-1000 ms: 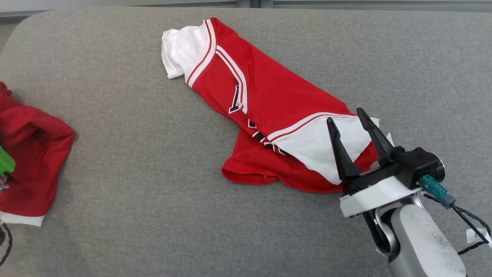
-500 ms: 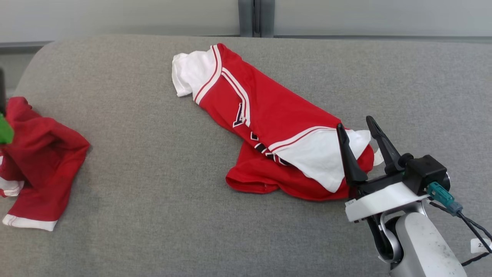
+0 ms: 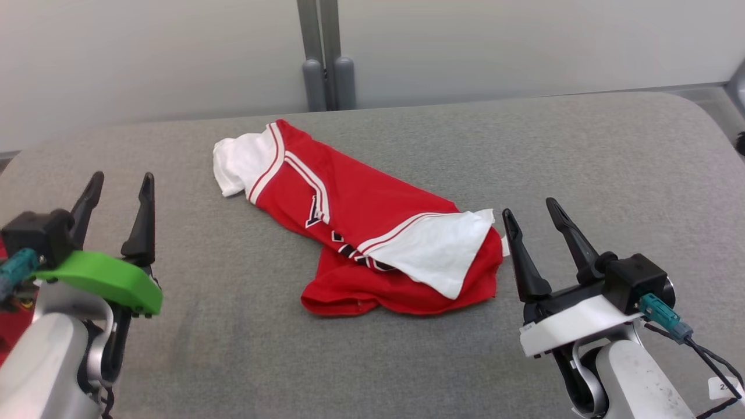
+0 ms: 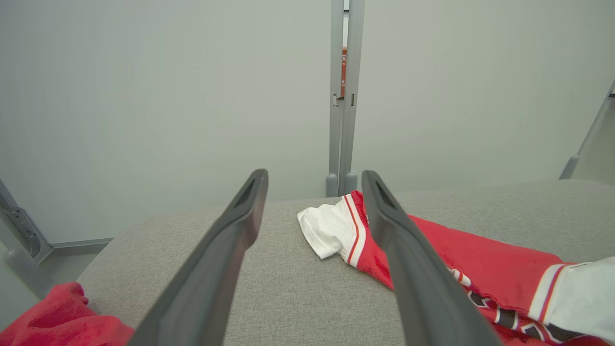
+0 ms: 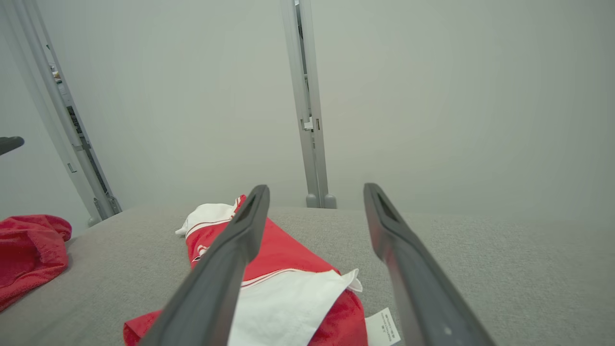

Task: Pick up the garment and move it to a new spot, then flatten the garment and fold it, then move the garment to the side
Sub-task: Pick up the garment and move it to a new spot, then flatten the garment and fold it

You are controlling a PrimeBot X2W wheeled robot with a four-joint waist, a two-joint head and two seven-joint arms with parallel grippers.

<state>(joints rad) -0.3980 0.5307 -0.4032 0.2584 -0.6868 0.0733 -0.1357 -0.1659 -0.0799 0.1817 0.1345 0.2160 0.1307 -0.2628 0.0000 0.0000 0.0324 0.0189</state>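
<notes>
My left pincer [image 3: 123,176], lower left of the frame, and right pincer [image 3: 528,207], lower right, both gape wide, holding nothing. Between them, mid-frame, the red-and-white striped jersey garment [image 3: 372,224] lies rumpled on the grey fabric-covered table [image 3: 582,163]. I judge nothing done yet: lifting, flattening, folding, setting aside all remain. A crumpled red cloth [image 5: 29,250] lies far left.

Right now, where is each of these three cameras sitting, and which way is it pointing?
Head view: on the head, looking down at the grey table and the red-and-white jersey; the left gripper and right gripper show, both open.
Left wrist view: on the left wrist, looking along its two fingers toward the wall.
Right wrist view: on the right wrist, looking likewise along its own fingers.
Shared: both wrist views catch the jersey and the grey post.
</notes>
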